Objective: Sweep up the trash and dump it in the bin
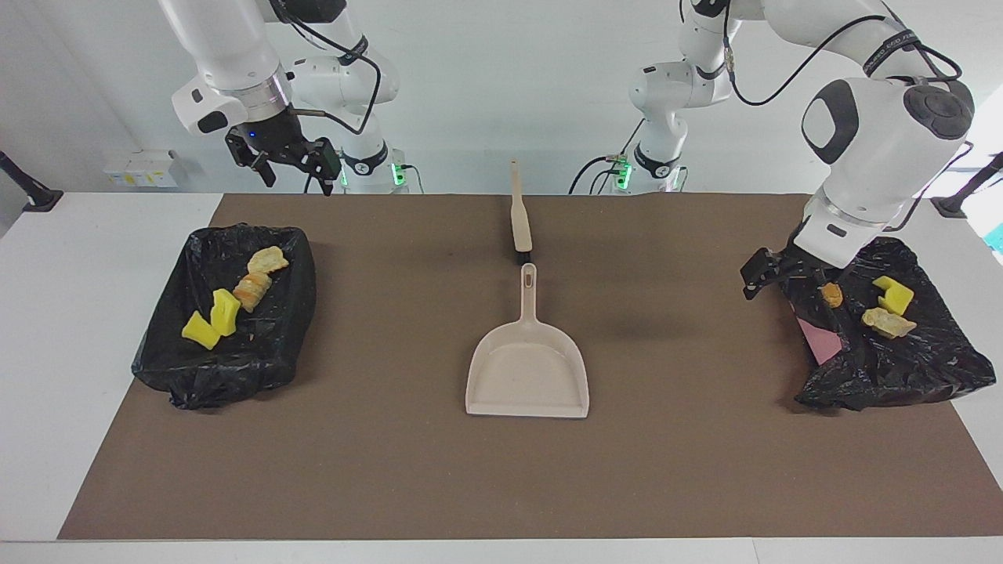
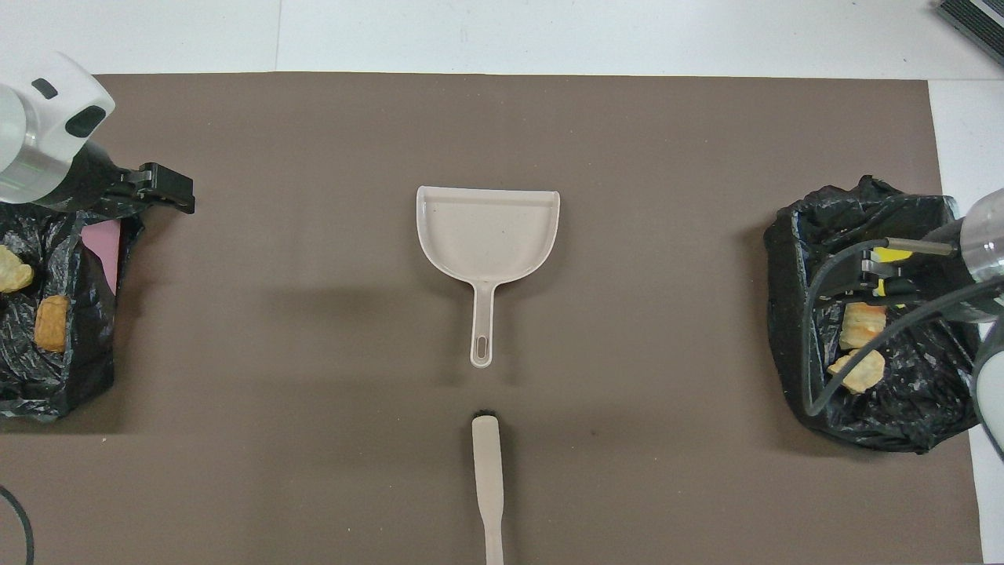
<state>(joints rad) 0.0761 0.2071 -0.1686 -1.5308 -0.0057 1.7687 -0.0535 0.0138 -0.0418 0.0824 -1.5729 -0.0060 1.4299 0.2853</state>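
The trash lies in two black-lined bins. The bin (image 1: 235, 368) at the right arm's end holds yellow chunks (image 1: 211, 321) and tan lumps (image 1: 255, 288); in the overhead view tan lumps (image 2: 861, 326) show in this bin (image 2: 855, 428). The bin (image 1: 893, 392) at the left arm's end holds an orange lump (image 1: 831, 295), a yellow chunk (image 1: 893, 295) and a tan scrap (image 1: 887, 322). My left gripper (image 1: 772, 274) (image 2: 169, 188) hangs open and empty at that bin's inner edge. High over the other bin, my right gripper (image 1: 290, 160) (image 2: 871, 271) waits open and empty.
A beige dustpan (image 1: 526, 368) (image 2: 488, 235) lies mid-mat, handle toward the robots. A beige brush (image 1: 519, 215) (image 2: 488, 486) lies in line with it, nearer to the robots. A brown mat (image 1: 392, 470) covers the table. A pink patch (image 1: 819, 341) shows through the left-end bin's bag.
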